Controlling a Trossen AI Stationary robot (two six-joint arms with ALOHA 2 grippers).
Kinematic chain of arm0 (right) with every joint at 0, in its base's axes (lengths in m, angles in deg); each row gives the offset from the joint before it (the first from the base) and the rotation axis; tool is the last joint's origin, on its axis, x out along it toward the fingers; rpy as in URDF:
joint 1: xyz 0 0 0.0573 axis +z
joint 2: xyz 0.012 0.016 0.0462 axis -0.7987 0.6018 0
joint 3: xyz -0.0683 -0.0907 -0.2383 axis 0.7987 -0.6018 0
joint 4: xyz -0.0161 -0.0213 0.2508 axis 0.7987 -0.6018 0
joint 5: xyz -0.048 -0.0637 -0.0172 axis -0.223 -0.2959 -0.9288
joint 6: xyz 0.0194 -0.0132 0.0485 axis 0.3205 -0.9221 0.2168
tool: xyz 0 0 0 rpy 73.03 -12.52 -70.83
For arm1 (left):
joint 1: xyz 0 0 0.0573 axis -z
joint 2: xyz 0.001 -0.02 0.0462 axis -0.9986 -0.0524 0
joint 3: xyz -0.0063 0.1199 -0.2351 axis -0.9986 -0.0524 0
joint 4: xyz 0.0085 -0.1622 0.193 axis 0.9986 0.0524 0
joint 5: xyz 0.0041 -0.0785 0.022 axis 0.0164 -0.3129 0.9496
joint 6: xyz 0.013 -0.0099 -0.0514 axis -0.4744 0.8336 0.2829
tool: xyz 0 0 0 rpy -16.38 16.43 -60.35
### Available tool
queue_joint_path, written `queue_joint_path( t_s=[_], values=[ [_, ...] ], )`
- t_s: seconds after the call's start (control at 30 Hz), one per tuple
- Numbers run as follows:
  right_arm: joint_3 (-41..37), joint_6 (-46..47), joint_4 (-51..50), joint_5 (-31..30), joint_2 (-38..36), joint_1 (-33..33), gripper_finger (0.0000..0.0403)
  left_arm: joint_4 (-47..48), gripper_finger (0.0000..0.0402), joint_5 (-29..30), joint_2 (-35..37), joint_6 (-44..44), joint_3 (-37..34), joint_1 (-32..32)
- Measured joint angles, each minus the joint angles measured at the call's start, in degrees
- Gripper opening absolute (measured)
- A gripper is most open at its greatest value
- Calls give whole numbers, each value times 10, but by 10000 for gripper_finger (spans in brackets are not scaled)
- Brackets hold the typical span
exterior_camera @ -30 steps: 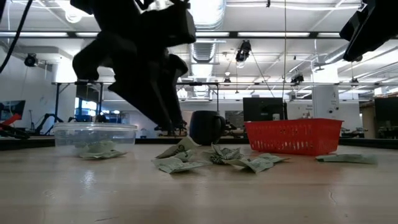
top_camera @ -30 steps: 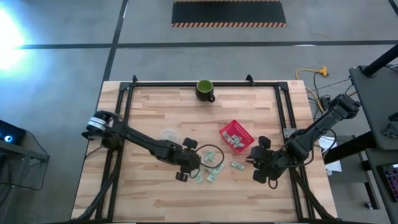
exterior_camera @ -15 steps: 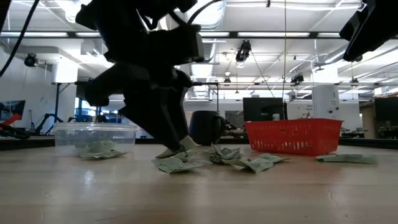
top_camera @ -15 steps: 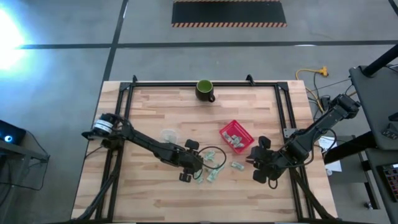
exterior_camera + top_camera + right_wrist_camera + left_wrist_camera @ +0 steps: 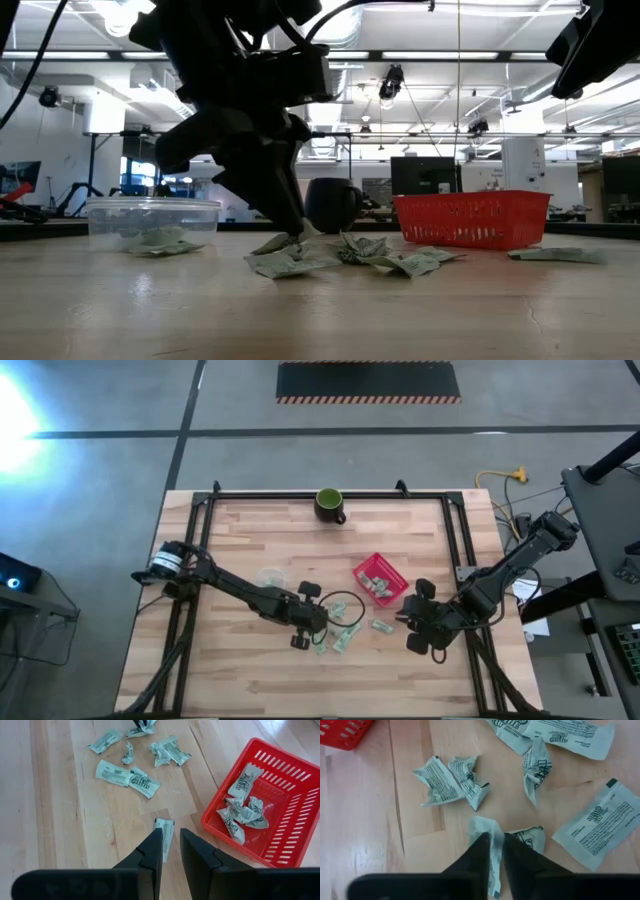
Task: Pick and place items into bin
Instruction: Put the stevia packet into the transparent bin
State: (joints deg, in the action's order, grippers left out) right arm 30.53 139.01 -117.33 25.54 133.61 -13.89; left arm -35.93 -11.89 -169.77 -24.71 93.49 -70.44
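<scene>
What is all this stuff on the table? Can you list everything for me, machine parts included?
packets: several loose, pale green and white, scattered mid-table; a few more inside the red basket; one pinched in the left tool
red basket: one, red, right of the table's centre
mug: one, dark green, at the table's far edge
clear tub: one, see-through, left of the packets, with a packet or two inside
table: one, pale wood, dark frame round it
left tool: one, dark, down among the packets, closed on a packet
right tool: one, dark, above the table near the basket, fingers close together, nothing between them
</scene>
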Motion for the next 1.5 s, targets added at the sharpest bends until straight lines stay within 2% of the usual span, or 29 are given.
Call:
queue_joint_path(
  t_s=[0.1, 0.5, 0.8, 0.9, 0.97, 1.1, 1.37, 1.5],
  values=[
    [0, 0, 0, 0, 0, 0, 59, 0, 5, 2, 0, 0, 1, 0],
    [0, 0, 0, 0, 0, 0, 59, 23, 0, 23, 23, 0, 20, 0],
    [0, -3, 1, 0, 0, 0, 58, 89, 0, 90, 96, 15, 15, -2],
    [0, -6, 2, -8, 0, 0, 59, 82, 0, 89, 106, 17, 9, -6],
    [0, -7, 2, -16, 0, 0, 59, 64, 2, 60, 106, 9, 3, -11],
    [0, -6, 3, -20, 0, 0, 59, -9, 34, -45, 85, -34, -5, -17],
    [0, 0, 5, -20, 0, 0, 59, -18, 149, -44, 36, -34, 1, -23],
    [0, 0, 8, -20, 0, 0, 59, -19, 194, -46, 21, -34, 1, -22]
  ],
)
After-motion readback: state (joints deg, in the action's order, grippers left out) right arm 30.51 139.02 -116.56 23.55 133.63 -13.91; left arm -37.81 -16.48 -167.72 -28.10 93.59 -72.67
